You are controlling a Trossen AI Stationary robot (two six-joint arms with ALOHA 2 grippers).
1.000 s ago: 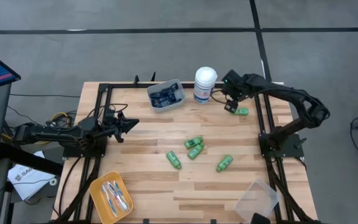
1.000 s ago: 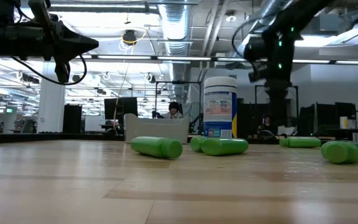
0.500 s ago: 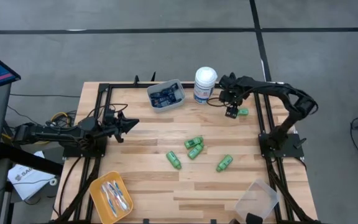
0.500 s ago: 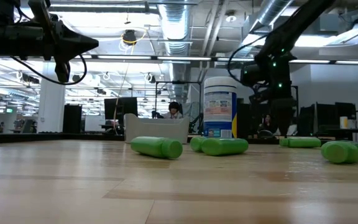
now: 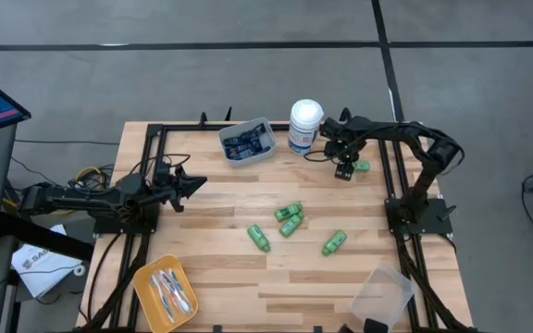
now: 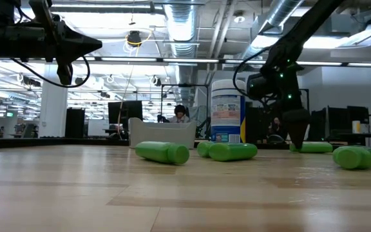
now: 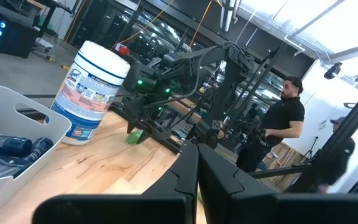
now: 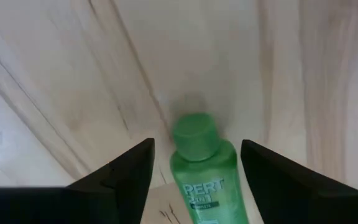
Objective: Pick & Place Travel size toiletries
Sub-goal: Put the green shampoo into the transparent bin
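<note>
1. My right gripper is down at the far right of the light wooden table, fingers spread apart with a small bright green plastic bottle lying between them, cap pointing away from the wrist; I can't see the fingers touching it
2. From above that same bottle shows just beside the gripper tip, near the table's right rail
3. In the low view the right gripper points down at the tabletop to the right of the tall white canister with a blue label
4. Four more green bottles lie on their sides mid-table: a pair side by side, one nearer the front left of them, one to the right
5. The white plastic bin at the far edge holds dark navy flat tubes; the canister stands just right of it
6. The orange tray at the front left corner holds thin light-blue-and-white toothbrushes
7. A clear empty-looking plastic container sits at the front right corner
8. My left gripper hangs above the left side of the table, fingers pressed together, holding nothing
9. A person in dark clothes stands in the room beyond the table
</note>
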